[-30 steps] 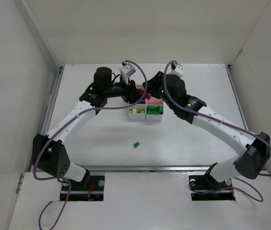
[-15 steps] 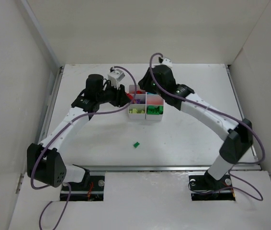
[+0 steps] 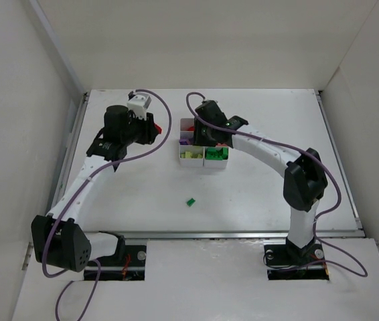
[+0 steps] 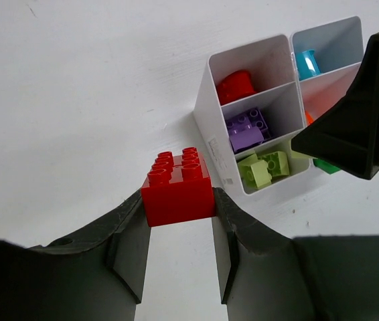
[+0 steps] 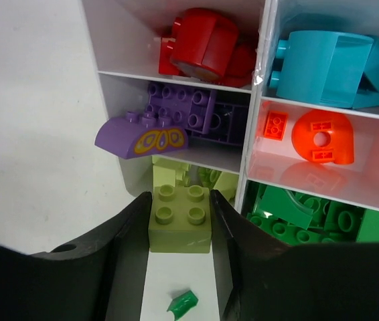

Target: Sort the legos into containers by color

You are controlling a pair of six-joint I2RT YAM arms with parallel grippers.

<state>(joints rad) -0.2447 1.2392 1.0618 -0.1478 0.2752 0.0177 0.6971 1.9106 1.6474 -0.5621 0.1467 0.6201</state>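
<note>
The left gripper (image 4: 179, 208) clenches a red brick (image 4: 178, 182) square between its jaws, studs up. The white six-compartment tray (image 4: 211, 127) lies ahead of those jaws and off to their right, apart from the brick. A rounded red piece (image 4: 236, 85) already sits in the farthest compartment on the side nearest the jaws. That looks like the brick's destination, and the left arm appears to be holding off to the side because the other arm occupies the tray.

The right gripper (image 5: 179, 200) grasps a yellow-green brick (image 5: 179, 222), poised at the tray's nearest row. The yellow-green pieces (image 4: 264, 167) lie just beyond its fingertips, largely hidden behind the held brick in the wrist view, so the grip seems lined up for a drop there.

A purple curved piece (image 5: 142, 137) perches on the tray's inner divider just ahead and left of the right jaws, at the edge of the yellow-green compartment. A careless descent could knock it off. Orange pieces (image 5: 320, 137) and cyan pieces (image 5: 330, 60) fill compartments ahead and to the right. One small green piece (image 5: 181, 304) lies unsorted on the table, back between the right fingers.
</note>
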